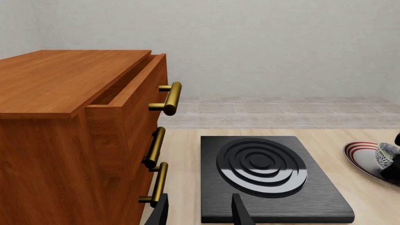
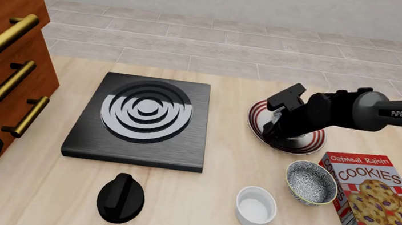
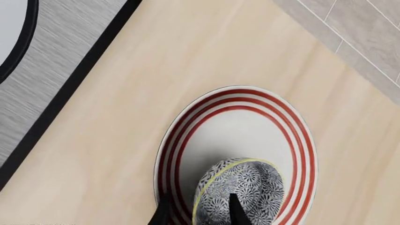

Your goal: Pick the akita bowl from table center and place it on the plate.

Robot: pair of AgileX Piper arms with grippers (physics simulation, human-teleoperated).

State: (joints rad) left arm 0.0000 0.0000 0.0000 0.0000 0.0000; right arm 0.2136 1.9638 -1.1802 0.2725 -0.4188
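The right end effector [image 3: 198, 211] was open astride the rim of the akita bowl [image 3: 240, 194], one finger inside and one outside the wall, and in the right wrist view the bowl overlapped the plate [image 3: 240, 140], near the lower middle of that frame. In the front view the same arm reached in from the right edge and covered much of the plate [image 2: 312, 144], which lay right of centre. Whether the bowl already touched the plate could not be told.

The step in hand looked like backing away after the release. To do it well, the bowl wanted leaving undisturbed, since it looked already released; knocked on the way out it might roll or rock toward the striped rim. Keeping the fingers parted, then rising until they cleared the bowl, and only then drawing the arm back would be the safe order. A straight lift out should keep the inner finger from dragging the wall.

The look-alike bowl [image 2: 311, 183] stood lower right beside the cookie box [image 2: 378, 200], apart from the work. The left end effector [image 1: 200, 213] hung idle with its fingers spread, beside the drawers and short of the stove slab [image 1: 272, 180].
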